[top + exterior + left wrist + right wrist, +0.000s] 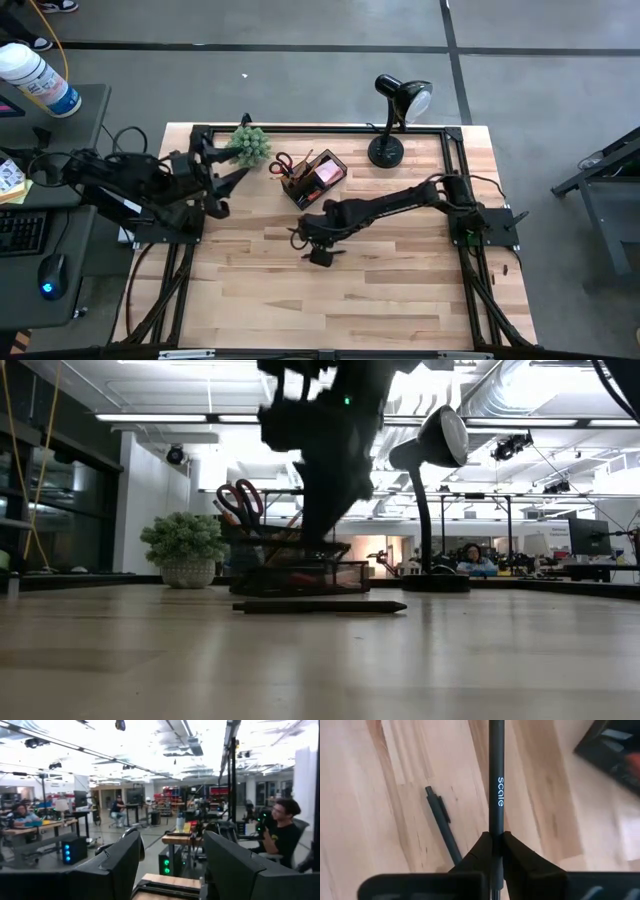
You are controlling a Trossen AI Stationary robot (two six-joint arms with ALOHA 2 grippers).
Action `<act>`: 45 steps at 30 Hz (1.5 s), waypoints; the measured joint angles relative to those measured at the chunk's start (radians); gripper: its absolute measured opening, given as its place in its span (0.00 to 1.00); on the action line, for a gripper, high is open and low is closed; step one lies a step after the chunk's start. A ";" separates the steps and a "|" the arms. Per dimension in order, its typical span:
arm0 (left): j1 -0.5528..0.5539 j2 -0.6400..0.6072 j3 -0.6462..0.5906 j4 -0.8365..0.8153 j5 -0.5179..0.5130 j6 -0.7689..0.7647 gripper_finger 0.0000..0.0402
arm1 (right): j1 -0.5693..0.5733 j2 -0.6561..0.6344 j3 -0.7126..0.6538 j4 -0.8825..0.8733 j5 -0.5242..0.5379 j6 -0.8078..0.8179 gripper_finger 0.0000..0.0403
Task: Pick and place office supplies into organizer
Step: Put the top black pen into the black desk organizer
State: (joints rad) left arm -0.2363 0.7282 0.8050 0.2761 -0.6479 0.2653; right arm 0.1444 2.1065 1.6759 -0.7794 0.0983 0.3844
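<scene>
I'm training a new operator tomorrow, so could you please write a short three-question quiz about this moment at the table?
1. True or false: the right end effector is shut on a black pen.
2. Where is the second pen? A) in the organizer B) lying on the table C) in the left end effector
3. Fill in: the red-handled scissors stand in the ____.

Key:
1. True; its fingers pinch the pen printed "scale".
2. B; it lies on the wooden table beside the held pen.
3. Organizer. The left end effector waits open near the plant.
</scene>
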 joint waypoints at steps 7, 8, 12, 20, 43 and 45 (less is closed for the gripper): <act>0.000 -0.054 0.000 -0.101 0.043 -0.011 0.52 | -0.004 -0.001 0.147 -0.130 0.111 -0.069 0.04; 0.000 -0.057 0.000 -0.105 0.053 -0.011 0.52 | -0.008 -0.002 0.168 -0.147 0.130 -0.079 0.04; 0.000 -0.075 0.000 -0.124 0.091 -0.009 0.52 | -0.031 -0.003 0.247 -0.232 0.201 -0.126 0.04; 0.000 -0.103 0.000 -0.181 0.166 -0.012 0.52 | -0.104 -0.005 0.368 -0.386 0.268 -0.187 0.05; 0.000 -0.129 0.000 -0.507 0.048 -0.193 0.52 | -0.219 -0.018 0.679 -0.275 0.223 -0.261 0.04; 0.000 -0.129 0.000 -0.489 -0.001 -0.197 0.52 | -0.219 -0.049 0.657 -0.220 0.196 -0.265 0.05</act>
State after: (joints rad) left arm -0.2359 0.5991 0.8047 -0.2126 -0.6485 0.0683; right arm -0.0744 2.0576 2.3332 -0.9992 0.2939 0.1192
